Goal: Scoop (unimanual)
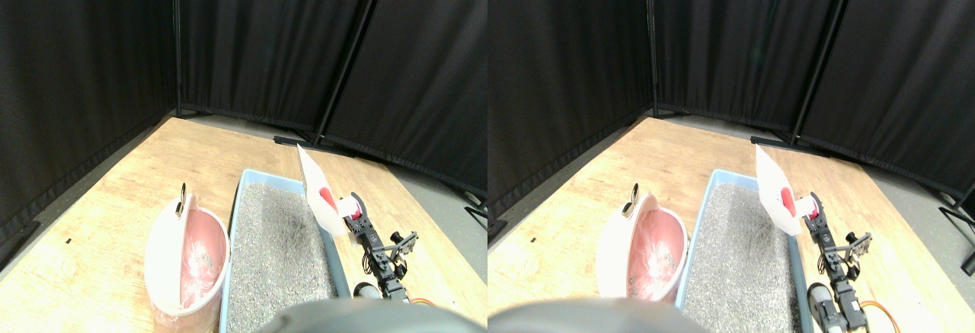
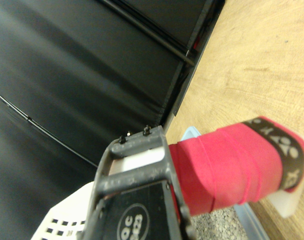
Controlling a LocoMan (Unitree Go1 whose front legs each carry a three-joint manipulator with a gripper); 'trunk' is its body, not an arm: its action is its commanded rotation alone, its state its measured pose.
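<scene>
The right tool (image 1: 355, 212) grips the white slotted scoop (image 1: 316, 190) by its red-wrapped handle (image 2: 227, 167). Tip it down slowly into the grey litter (image 1: 278, 249) in the blue tray (image 1: 238, 219).

Floor: a light wooden board (image 1: 114, 211).
On it: a blue litter tray (image 1: 238, 226) and, just beside it, a white bin (image 1: 164, 253) with a pink bag.
</scene>
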